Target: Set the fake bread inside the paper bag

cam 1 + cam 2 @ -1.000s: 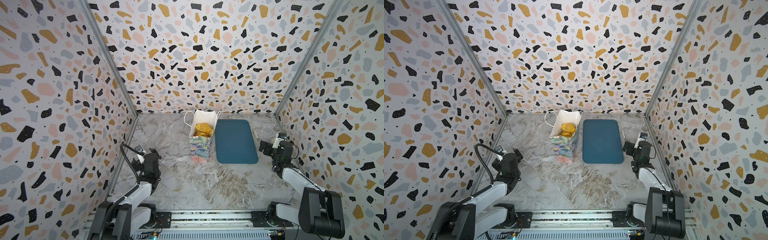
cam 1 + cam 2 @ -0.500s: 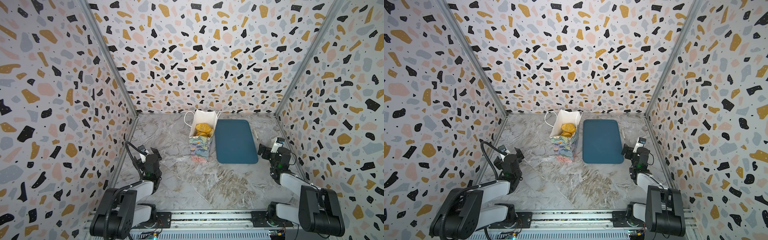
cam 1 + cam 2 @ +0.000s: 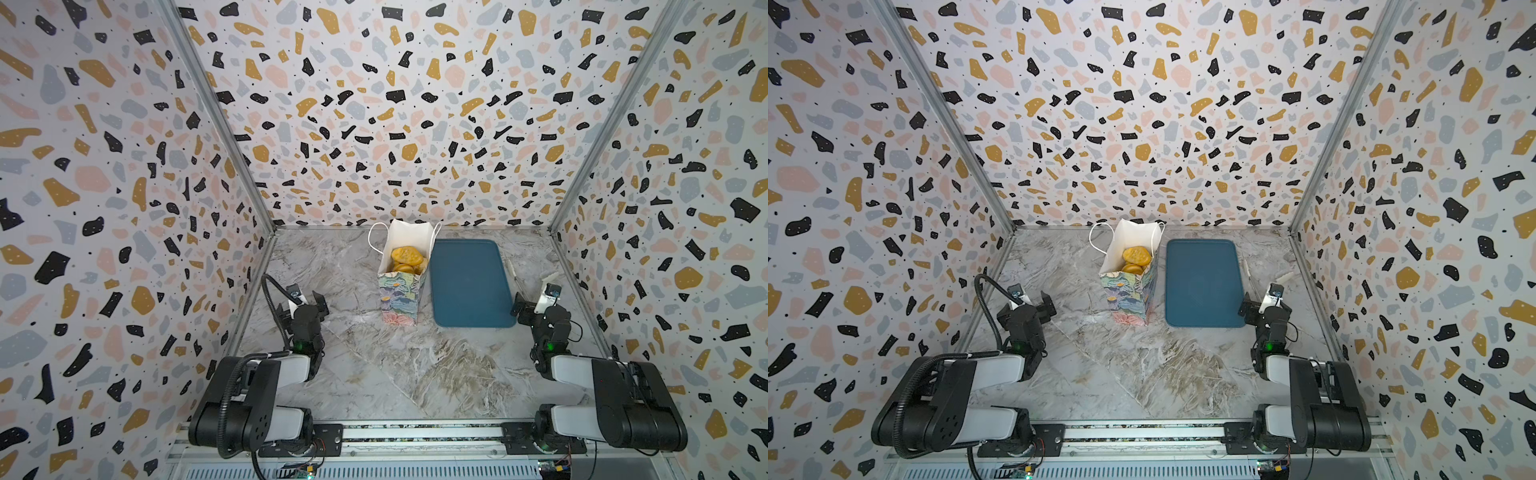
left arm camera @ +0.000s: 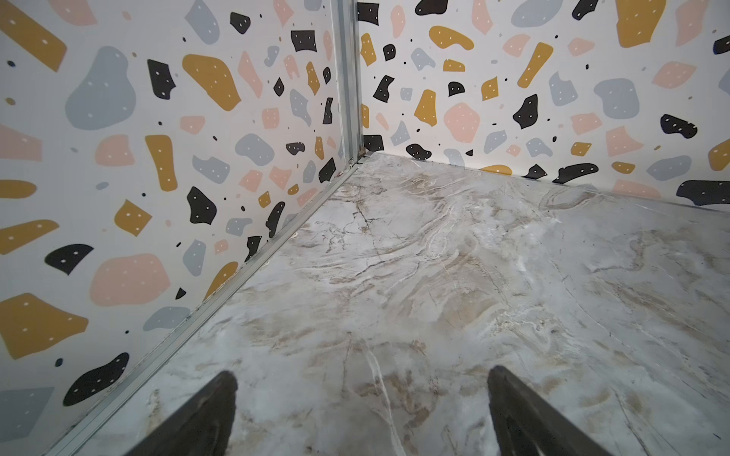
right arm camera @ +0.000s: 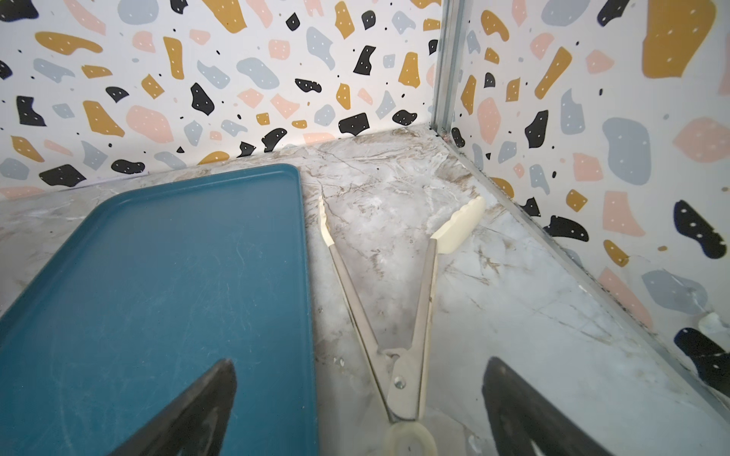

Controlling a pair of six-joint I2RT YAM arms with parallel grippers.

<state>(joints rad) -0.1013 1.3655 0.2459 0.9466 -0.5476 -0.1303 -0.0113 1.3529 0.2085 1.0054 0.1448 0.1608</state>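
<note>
The paper bag [image 3: 400, 293] [image 3: 1128, 296] stands upright at the back middle of the table, its mouth open. Golden fake bread [image 3: 406, 257] [image 3: 1136, 255] lies inside it, near the top; no other bread shows on the table. My left gripper [image 3: 306, 304] [image 3: 1034, 305] [image 4: 361, 379] hangs open over bare marble by the left wall, well apart from the bag. By the right wall my right gripper [image 3: 534, 306] [image 3: 1262, 306] [image 5: 359, 361] is open too, one finger over the tray's near corner, with the tongs' hinge below it. Both are empty.
A flat dark teal tray [image 3: 469, 286] [image 3: 1202, 286] [image 5: 158, 276] lies bare just right of the bag. Metal tongs [image 5: 399, 355] with cream tips [image 3: 549, 276] lie spread open between the tray and the right wall. Patterned walls close in three sides.
Both arms have moved a little. The right gripper has drifted a little nearer. Both grippers stay open and empty.
</note>
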